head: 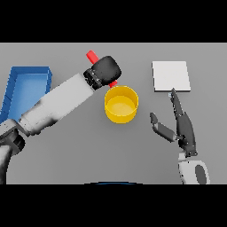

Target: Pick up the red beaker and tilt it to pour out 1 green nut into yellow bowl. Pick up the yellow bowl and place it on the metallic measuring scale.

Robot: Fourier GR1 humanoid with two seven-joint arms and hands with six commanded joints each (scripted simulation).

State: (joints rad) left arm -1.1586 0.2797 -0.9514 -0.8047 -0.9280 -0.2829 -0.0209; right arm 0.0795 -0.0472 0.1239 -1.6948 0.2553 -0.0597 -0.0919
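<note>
Right hand [182,128]: we are seeing it nearest to us, low on the right of the desk [71,155], its fingers straight and spread, thumb out to the side, holding nothing.
Yellow bowl [121,104]: we are finding it upright in the middle of the desk, left of the right hand and apart from it; we can see that no green nut is lying inside.
Left hand [105,70]: we are watching it reach in from the left, curled round the red beaker [92,56] just beyond the bowl's far rim.
Beaker axis: we are reading it as running from the far left down toward the bowl, one red end poking out past the hand, another red bit showing at the bowl's rim.
Deciding relation: we are judging that the beaker's lower end is sitting right over the bowl's far edge, so the pour turns on tilting along that line.
Metallic measuring scale [171,76]: we are placing it at the far right, just beyond the right fingertips, well apart from the bowl; the right hand is the nearer one.
Blue bin [17,84]: we are noting it at the far left.
</note>
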